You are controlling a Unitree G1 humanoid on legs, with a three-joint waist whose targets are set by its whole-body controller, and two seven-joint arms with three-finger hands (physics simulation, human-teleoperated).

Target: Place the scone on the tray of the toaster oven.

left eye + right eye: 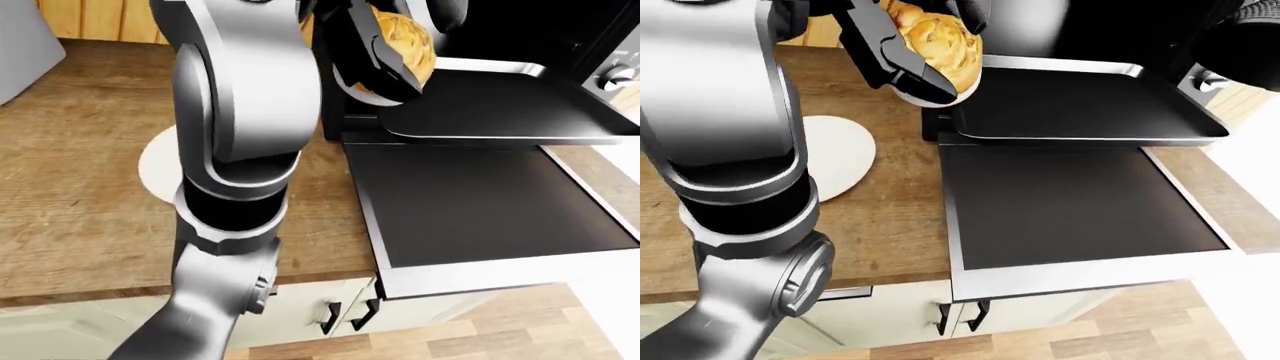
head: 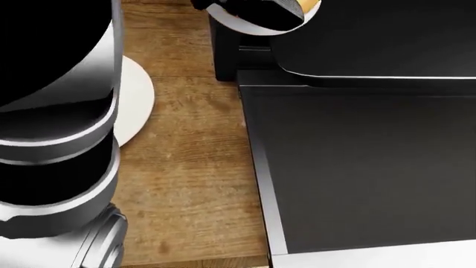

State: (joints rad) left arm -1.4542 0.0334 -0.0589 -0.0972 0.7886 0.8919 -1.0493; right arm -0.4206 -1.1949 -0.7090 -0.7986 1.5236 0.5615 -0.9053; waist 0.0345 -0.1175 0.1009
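Observation:
My left hand (image 1: 392, 66) is shut on the golden-brown scone (image 1: 408, 43) and holds it in the air over the left end of the dark toaster oven tray (image 1: 500, 105). The black fingers (image 1: 362, 46) wrap the scone's left side and underside. The scone also shows in the right-eye view (image 1: 937, 39), just above the tray's left rim (image 1: 970, 131). The tray is pulled out above the open oven door (image 1: 480, 202). A dark blurred shape (image 1: 1240, 34) at the top right of the right-eye view may be my right hand.
A white round plate (image 1: 840, 154) lies on the wooden counter (image 1: 90, 202) left of the oven, partly behind my left arm (image 1: 240, 112). The oven's knob (image 1: 615, 75) is at the right edge. Cabinet handles (image 1: 345, 315) and floor lie below the counter edge.

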